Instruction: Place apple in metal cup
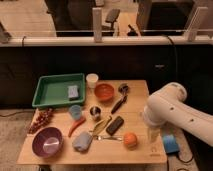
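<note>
Apple (130,140) sits near-right on the table (138,100), free for the taking. Gripper (153,141) hangs just right of it, jaws apart (nothing held). Metal cup (95,112) stands mouth-up, farther left, ready to receive.

We record one camera view only. It is set high at the near side of the worktop (135,92) and faces down and across it toward the railing (60,40) behind. At middle range it takes in the whole worktop. The arm (175,110) enters from the right, and its gripper (152,139) hangs at the worktop's right edge.
</note>
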Robot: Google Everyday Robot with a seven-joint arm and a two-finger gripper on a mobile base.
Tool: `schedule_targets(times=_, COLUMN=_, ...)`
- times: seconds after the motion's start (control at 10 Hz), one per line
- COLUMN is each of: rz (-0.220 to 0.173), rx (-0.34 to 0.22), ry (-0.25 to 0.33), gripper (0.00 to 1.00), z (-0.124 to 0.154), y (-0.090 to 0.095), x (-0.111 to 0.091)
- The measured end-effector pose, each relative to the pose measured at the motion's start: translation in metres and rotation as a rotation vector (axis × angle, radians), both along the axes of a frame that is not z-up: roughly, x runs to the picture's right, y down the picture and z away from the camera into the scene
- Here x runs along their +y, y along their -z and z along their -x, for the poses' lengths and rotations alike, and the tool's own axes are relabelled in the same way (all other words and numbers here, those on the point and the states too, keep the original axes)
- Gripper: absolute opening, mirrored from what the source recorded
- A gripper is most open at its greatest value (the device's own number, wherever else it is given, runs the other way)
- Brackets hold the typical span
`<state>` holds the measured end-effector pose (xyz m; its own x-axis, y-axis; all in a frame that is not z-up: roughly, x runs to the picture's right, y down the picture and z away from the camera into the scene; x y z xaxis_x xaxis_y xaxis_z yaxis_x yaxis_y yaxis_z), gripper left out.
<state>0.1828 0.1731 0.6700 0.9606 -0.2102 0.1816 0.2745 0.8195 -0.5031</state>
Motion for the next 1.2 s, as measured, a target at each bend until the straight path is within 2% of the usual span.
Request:
schedule_targets(times=0.5, rz=0.010, rx=-0.054, ry=0.055, gripper=0.80, z=0.034, y=-0.013, x=0.015)
schedule_targets(times=0.8, rz=0.018, rx=-0.086, ry=0.059, gripper=0.80, z=0.040, y=-0.025, x=0.030)
schedule_targets(times=1.2, rz=0.022, rx=-0.125, ry=0.088, gripper=0.80, z=0.054, y=-0.034, x=0.037)
